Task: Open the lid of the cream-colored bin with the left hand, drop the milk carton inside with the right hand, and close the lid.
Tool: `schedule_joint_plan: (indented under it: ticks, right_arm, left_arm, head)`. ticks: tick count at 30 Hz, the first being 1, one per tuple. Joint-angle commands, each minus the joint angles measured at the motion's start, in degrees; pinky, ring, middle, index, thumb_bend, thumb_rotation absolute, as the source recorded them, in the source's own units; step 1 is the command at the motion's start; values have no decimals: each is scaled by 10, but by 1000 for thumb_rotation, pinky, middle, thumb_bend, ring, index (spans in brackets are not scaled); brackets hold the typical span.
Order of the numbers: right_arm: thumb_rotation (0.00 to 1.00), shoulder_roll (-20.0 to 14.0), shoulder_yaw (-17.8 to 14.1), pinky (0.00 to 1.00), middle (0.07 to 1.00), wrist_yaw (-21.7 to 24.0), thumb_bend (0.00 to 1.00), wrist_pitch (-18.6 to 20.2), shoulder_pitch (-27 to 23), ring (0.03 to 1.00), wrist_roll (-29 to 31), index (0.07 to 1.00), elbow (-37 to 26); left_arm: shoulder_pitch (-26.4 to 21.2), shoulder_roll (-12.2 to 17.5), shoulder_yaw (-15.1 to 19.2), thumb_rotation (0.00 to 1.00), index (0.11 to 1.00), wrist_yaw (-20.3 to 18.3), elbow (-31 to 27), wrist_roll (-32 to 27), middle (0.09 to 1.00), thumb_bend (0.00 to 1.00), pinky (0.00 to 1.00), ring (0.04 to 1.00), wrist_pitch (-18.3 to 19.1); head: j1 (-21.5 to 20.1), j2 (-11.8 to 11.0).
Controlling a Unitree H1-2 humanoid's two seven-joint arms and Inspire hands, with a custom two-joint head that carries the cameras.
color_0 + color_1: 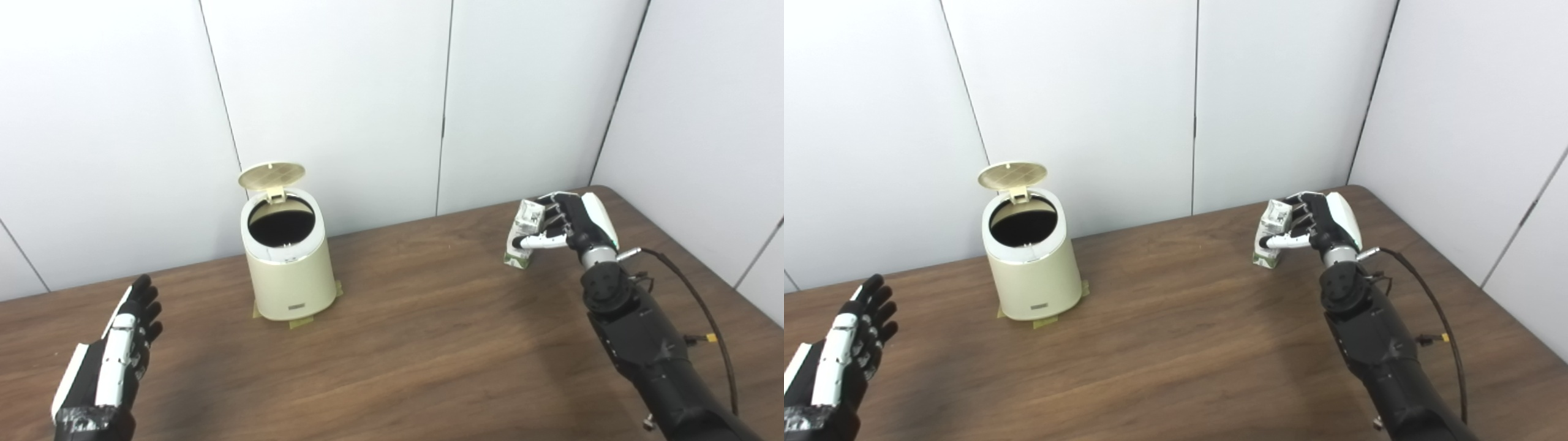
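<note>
Right hand (566,223) clamps the boxy milk carton (524,236); left hand (119,352) splayed; round bin (288,269) lid (271,174) up.

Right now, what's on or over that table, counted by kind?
Bins: 1, cream bin with its lid up
Cartons: 1, milk carton held in the right hand
Robot hands: 2, counting the empty left hand
Total: 4

Bright, even light; slightly soft focus
</note>
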Motion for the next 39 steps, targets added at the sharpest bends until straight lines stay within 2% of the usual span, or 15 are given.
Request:
schedule_joint_plan:
  ticks: [1, 11, 14, 20, 22, 26, 32, 39]
  right_arm:
    - [0, -9, -2, 302, 498, -18, 490, -22, -28, 407, -10, 566, -16]
    - [0, 0, -2, 283, 513, -22, 487, -34, -22, 408, -7, 569, -28]
    - [0, -5, 3, 289, 515, -18, 489, -50, -15, 413, -10, 562, -42]
    - [0, -9, 19, 347, 495, -9, 500, -74, -6, 417, -31, 514, -114]
    - [0, 3, 25, 374, 498, -2, 502, -58, -3, 422, -38, 506, -157]
    - [0, 32, 41, 355, 493, 6, 503, -38, 1, 419, -59, 489, -223]
    - [0, 69, 53, 346, 508, 22, 502, -64, -7, 433, -53, 492, -260]
    - [0, 125, 65, 346, 507, 32, 501, -57, -17, 417, -63, 492, -312]
  left_arm:
    - [-17, 0, 0, 1000, 1000, 7, -14, -5, 1000, 255, 1000, 1000, -4]
    - [-18, 0, 1, 1000, 1000, 5, -10, -1, 1000, 277, 1000, 1000, -3]
    - [-17, -2, 1, 1000, 1000, 6, -11, -3, 1000, 273, 1000, 1000, -3]
    - [-13, -10, -6, 1000, 1000, 2, 1, 3, 1000, 294, 1000, 1000, -7]
    - [-10, -15, -9, 1000, 1000, 2, 10, 5, 1000, 297, 1000, 1000, -11]
    - [-6, -22, -15, 1000, 1000, 5, 23, 14, 1000, 337, 1000, 1000, -10]
    - [3, -32, -25, 1000, 1000, 3, 48, 25, 1000, 340, 1000, 1000, -42]
    - [14, -54, -30, 985, 998, 9, 70, 33, 989, 361, 991, 982, -68]
  head:
    - [0, 1]
    - [4, 0]
    - [19, 0]
    - [34, 0]
    - [34, 0]
    - [38, 1]
    - [67, -1]
    - [113, -3]
